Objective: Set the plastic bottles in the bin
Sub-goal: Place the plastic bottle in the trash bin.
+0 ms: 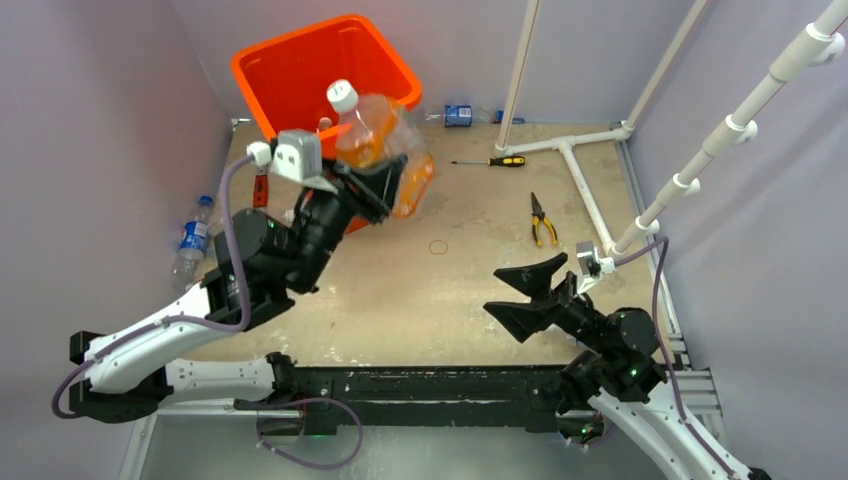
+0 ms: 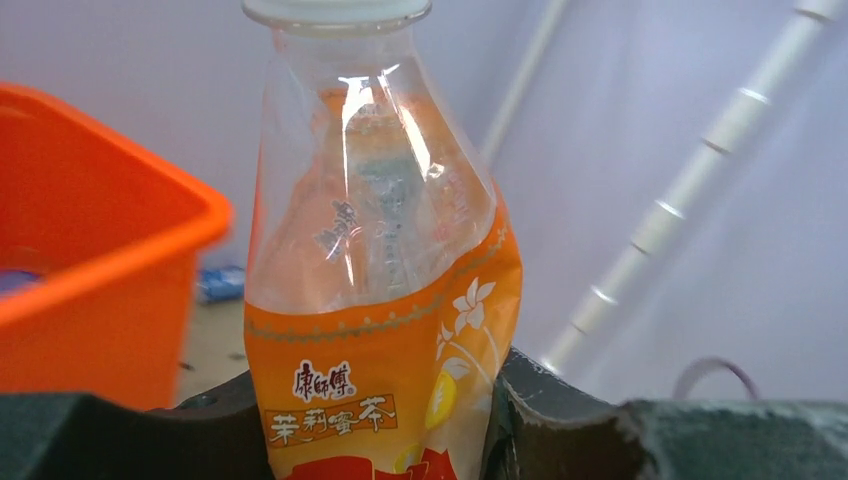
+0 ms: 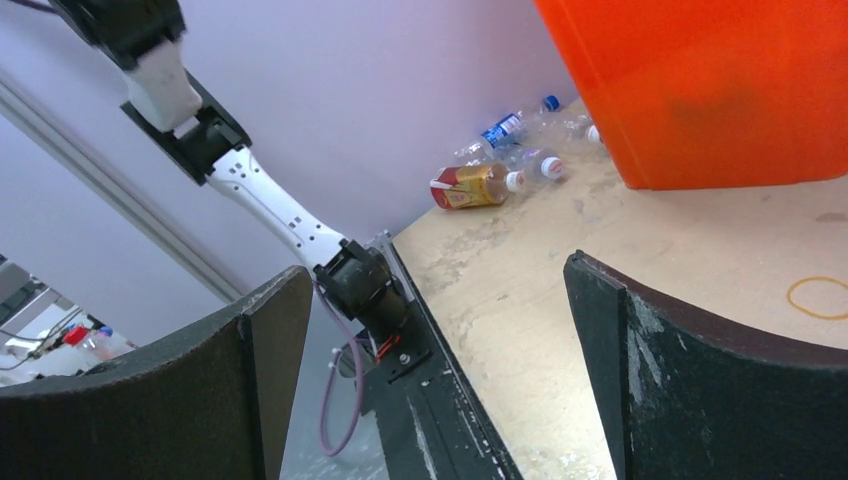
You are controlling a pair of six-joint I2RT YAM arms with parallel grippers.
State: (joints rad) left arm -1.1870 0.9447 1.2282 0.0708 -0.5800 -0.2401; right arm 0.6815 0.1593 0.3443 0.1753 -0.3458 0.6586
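A crumpled clear plastic bottle (image 1: pixel 380 140) with an orange label and white cap is pinched at its lower half by my left gripper (image 1: pixel 385 185), held up beside the near right corner of the orange bin (image 1: pixel 290 85). In the left wrist view the bottle (image 2: pixel 380 300) stands between the black fingers (image 2: pixel 560 420), the bin (image 2: pixel 90 290) to its left. A blue-labelled bottle (image 1: pixel 192 240) lies by the left wall. My right gripper (image 1: pixel 520 290) hovers wide open and empty over the near right table. Its wrist view shows several bottles (image 3: pixel 470 187) by the wall beside the bin (image 3: pixel 720 90).
A yellow-handled screwdriver (image 1: pixel 490 161) and pliers (image 1: pixel 541 220) lie right of centre. A thin ring (image 1: pixel 438 246) rests mid-table. White pipe framing (image 1: pixel 585 185) crosses the right side. A small blue object (image 1: pixel 458 114) sits by the back wall.
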